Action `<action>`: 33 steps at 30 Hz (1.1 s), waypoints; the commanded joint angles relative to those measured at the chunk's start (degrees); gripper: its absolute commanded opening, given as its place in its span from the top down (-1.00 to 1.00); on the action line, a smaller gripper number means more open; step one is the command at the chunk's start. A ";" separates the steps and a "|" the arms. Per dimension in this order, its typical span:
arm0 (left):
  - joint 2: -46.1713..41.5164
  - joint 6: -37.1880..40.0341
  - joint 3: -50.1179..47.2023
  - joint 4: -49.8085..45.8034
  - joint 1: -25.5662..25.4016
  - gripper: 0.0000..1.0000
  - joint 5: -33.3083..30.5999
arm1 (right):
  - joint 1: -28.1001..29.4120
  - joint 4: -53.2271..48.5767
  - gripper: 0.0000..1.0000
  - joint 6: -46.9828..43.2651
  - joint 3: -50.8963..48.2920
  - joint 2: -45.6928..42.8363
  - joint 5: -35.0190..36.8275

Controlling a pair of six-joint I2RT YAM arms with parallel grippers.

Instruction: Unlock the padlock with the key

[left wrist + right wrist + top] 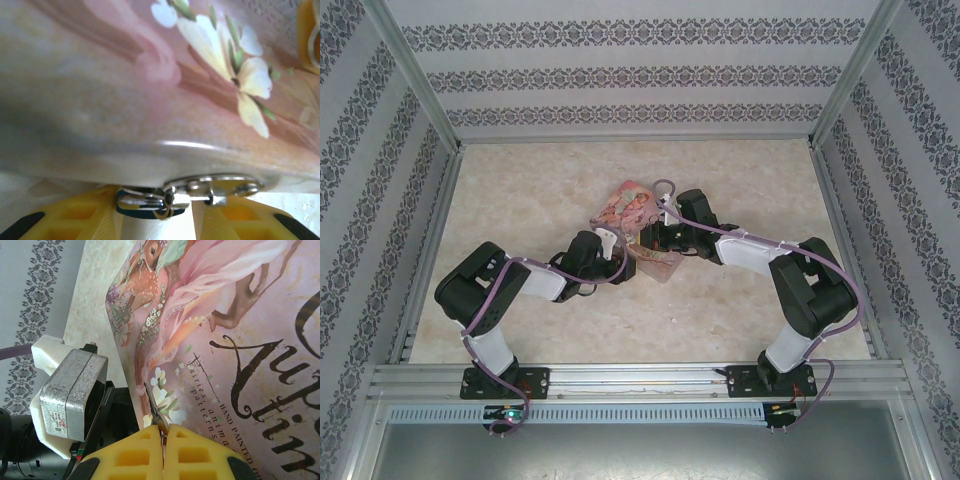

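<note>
The left arm (pixel 510 280) and right arm (pixel 790 275) bend inward — elbows out. The left end effector (pixel 155 216) is part open around the padlock (pixel 142 208); the right end effector (pixel 164 432) pinches the key (pixel 151 405) — fingers together.

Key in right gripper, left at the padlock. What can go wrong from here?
1. The thin silvery key juts from the shut right gripper on a narrow pinch; an off-axis push could twist or drop it.
2. The small blue-teal padlock sits between the yellow pads of the left gripper, hung on the pink illustrated tin; a tug could shift the tin.
</note>
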 commanded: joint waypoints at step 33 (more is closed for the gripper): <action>-2.29 1.02 2.12 -1.60 1.83 0.44 -0.87 | 0.63 -5.96 1.00 -0.68 -1.78 -0.15 0.51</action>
